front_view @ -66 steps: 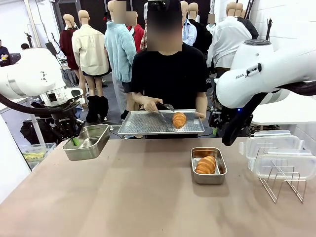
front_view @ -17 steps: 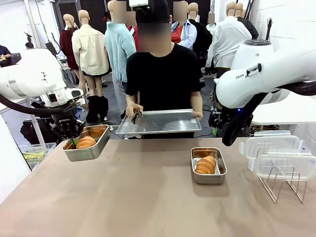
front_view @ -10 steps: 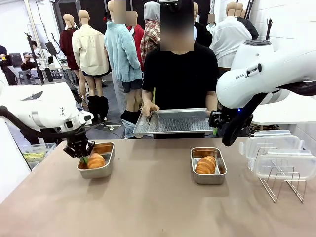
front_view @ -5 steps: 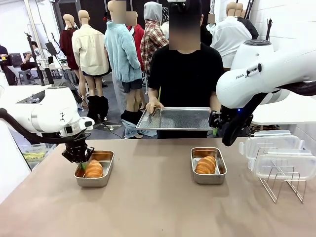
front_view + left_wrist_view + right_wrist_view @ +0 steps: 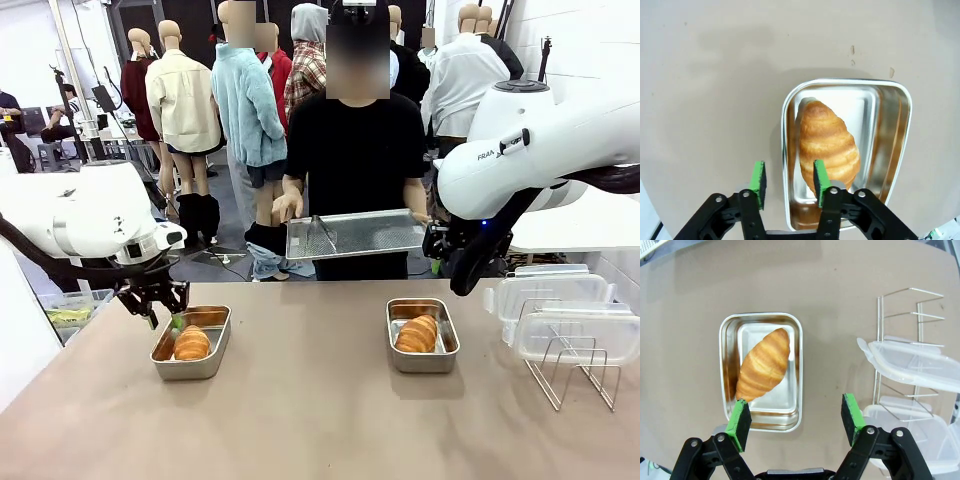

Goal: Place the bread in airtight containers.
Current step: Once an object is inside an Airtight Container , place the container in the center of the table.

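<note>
Currently one croissant lies in the left tin and the other croissant in the right tin, the two tins well apart on the table. The left claw hangs over the left rim of the left tin, fingers apart, gripping nothing. The right claw hangs above the right tin, spread wide and empty. Clear lids rest on a wire rack at the right. Across the table, a person holds a metal tray.
</note>
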Available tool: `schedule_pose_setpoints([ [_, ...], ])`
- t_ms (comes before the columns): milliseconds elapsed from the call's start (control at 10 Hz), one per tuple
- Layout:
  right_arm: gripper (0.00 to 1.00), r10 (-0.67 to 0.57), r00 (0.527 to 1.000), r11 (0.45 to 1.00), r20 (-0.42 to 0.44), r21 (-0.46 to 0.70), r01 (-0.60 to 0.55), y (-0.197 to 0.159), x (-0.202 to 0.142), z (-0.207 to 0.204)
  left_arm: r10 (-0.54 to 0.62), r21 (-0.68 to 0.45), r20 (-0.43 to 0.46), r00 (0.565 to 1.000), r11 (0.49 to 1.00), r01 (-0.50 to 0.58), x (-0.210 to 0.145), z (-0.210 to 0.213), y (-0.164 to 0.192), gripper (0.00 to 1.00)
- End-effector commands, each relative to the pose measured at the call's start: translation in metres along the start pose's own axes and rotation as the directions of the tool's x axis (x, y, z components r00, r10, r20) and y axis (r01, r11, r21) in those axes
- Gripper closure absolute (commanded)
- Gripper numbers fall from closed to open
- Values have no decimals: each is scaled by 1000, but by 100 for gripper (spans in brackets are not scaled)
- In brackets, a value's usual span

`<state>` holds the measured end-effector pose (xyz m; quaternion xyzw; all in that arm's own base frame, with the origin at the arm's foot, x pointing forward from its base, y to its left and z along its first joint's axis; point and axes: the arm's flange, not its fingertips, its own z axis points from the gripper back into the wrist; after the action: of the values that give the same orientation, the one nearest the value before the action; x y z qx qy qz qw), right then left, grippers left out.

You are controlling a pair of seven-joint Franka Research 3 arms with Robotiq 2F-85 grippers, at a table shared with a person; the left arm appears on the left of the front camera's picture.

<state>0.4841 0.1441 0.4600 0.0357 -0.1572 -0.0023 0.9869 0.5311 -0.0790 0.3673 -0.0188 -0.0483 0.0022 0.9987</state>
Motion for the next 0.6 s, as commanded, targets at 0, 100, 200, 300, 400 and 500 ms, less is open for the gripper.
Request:
schedule_pose_setpoints([
  [0, 10, -6, 1000, 1000, 5, 8, 6, -1, -2, -2, 19, 23, 90, 996, 1000, -22, -8, 26, 19, 18],
  [100, 10, -6, 1000, 1000, 5, 8, 6, -1, -2, -2, 15, 31, 122, 992, 999, -19, -7, 45, 32, 18],
  [200, 10, -6, 1000, 1000, 5, 8, 6, -1, -2, -2, 15, 35, 151, 988, 999, -21, -4, 62, 47, 18],
  [300, 10, -6, 1000, 1000, 5, 8, 6, -1, -2, -2, 15, 31, 162, 987, 999, -20, -2, 75, 61, 18],
  [400, 10, -6, 1000, 1000, 5, 8, 6, -1, -2, -2, 31, 36, 166, 986, 999, -38, 3, 83, 73, 18],
  [500, 10, -6, 1000, 1000, 5, 8, 6, -1, -2, -2, 49, 52, 173, 984, 997, -59, 8, 87, 84, 18],
])
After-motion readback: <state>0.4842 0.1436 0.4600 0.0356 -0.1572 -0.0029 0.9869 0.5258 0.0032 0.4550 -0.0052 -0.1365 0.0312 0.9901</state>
